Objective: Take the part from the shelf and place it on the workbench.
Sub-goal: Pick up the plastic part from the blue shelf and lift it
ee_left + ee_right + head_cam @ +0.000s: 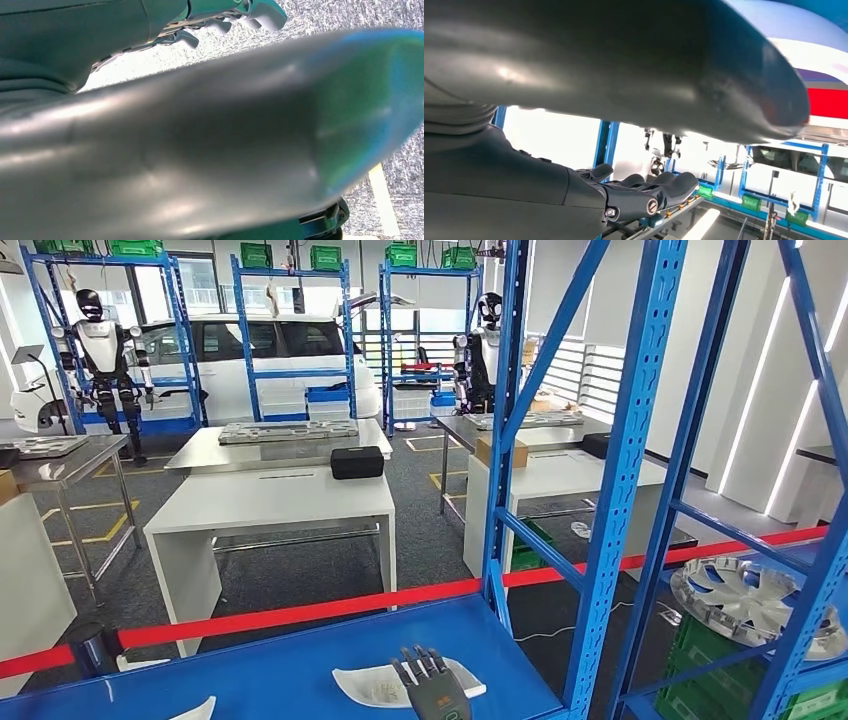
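White moulded part (372, 682) on blue shelf (250, 665); right hand (432, 685) rests flat over it, fingers extended, grasping nothing. Left hand (220, 17): finger state cannot be told.

The scene is viewed from high on the robot's body, forward and down over a blue shelf (300, 660) toward white tables (270, 502) beyond. The left wrist view is taken close behind the left hand (220, 17), down toward grey carpet (350, 15). The right wrist view is taken close behind the right hand (639, 192), turned, toward blue racks (819, 170). Blue racking is shared with the head view.
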`<state>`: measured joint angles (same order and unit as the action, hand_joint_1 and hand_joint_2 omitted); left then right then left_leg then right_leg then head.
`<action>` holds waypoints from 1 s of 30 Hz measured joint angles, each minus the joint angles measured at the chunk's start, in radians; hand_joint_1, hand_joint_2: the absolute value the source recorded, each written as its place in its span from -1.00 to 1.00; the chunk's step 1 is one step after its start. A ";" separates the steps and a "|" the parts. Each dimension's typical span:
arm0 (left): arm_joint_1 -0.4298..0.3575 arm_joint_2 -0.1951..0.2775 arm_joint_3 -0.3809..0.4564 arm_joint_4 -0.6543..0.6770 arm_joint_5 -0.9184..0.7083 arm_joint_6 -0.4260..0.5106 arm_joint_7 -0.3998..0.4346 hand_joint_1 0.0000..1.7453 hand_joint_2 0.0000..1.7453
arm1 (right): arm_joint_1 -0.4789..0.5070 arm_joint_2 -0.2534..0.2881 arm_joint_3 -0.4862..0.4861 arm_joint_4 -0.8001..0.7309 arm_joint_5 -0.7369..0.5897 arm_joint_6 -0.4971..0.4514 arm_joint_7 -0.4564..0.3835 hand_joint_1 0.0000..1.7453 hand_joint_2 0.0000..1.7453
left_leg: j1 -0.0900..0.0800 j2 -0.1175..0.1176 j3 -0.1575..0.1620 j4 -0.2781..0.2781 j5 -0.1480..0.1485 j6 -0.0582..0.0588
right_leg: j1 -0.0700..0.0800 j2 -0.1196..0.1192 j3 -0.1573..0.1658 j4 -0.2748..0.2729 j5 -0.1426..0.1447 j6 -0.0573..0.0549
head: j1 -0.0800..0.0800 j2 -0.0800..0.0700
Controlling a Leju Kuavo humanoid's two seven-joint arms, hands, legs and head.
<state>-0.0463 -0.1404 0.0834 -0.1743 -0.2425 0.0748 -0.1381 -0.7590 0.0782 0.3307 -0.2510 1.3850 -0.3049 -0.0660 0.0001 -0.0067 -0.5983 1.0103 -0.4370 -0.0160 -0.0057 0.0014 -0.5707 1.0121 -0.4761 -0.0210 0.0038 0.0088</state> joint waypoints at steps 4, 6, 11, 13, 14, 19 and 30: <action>0.000 0.000 0.003 0.000 -0.001 0.000 0.000 -1.00 -1.00 | 0.007 0.001 0.000 0.000 0.001 0.000 0.000 -1.00 -1.00 | -0.002 0.000 0.000 0.000 0.000 0.004 | -0.002 0.000 0.001 -0.002 0.002 0.008 | 0.000 0.000; 0.000 0.000 0.003 0.000 -0.002 0.000 0.001 -1.00 -1.00 | 0.011 0.002 0.001 0.000 0.002 0.000 0.000 -1.00 -1.00 | -0.002 0.000 0.000 0.000 0.000 0.005 | -0.002 0.000 0.001 -0.002 0.002 0.010 | 0.000 0.000; -0.001 0.000 0.004 0.000 -0.004 0.000 0.005 -1.00 -1.00 | 0.016 0.002 0.001 0.000 0.001 0.001 0.004 -1.00 -1.00 | -0.002 0.001 0.001 0.000 0.000 0.005 | -0.002 0.000 0.001 -0.002 0.002 0.011 | -0.001 0.000; -0.001 0.000 0.004 0.000 -0.006 0.000 0.007 -1.00 -1.00 | 0.016 0.002 0.001 0.000 0.001 0.002 0.006 -1.00 -1.00 | -0.002 0.001 0.001 0.000 0.000 0.005 | -0.002 0.000 0.001 -0.002 0.002 0.011 | -0.001 0.000; -0.001 0.000 0.004 0.000 -0.008 0.000 0.008 -1.00 -1.00 | 0.016 0.002 0.001 0.000 0.001 0.003 0.007 -1.00 -1.00 | -0.002 0.001 0.002 0.000 0.000 0.005 | -0.002 0.000 0.001 -0.002 0.002 0.011 | -0.001 0.000; -0.001 0.000 0.004 0.000 -0.011 0.000 0.008 -1.00 -1.00 | 0.016 0.002 0.001 0.000 0.001 0.011 0.008 -1.00 -1.00 | -0.001 0.001 0.002 -0.001 0.001 0.005 | -0.001 0.000 0.001 -0.002 0.002 0.011 | -0.002 0.000; -0.001 0.000 0.004 0.000 -0.015 -0.001 0.005 -1.00 -1.00 | 0.016 0.002 0.001 0.000 0.000 0.007 0.010 -1.00 1.00 | -0.002 0.001 0.002 -0.001 0.001 0.005 | -0.002 0.000 0.001 -0.002 0.002 0.011 | -0.002 0.000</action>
<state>-0.0476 -0.1404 0.0874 -0.1744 -0.2579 0.0733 -0.1328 -0.7430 0.0805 0.3315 -0.2510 1.3850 -0.2979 -0.0563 -0.0015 -0.0059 -0.5966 1.0097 -0.4365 -0.0110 -0.0073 0.0016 -0.5697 1.0099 -0.4744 -0.0100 0.0023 0.0088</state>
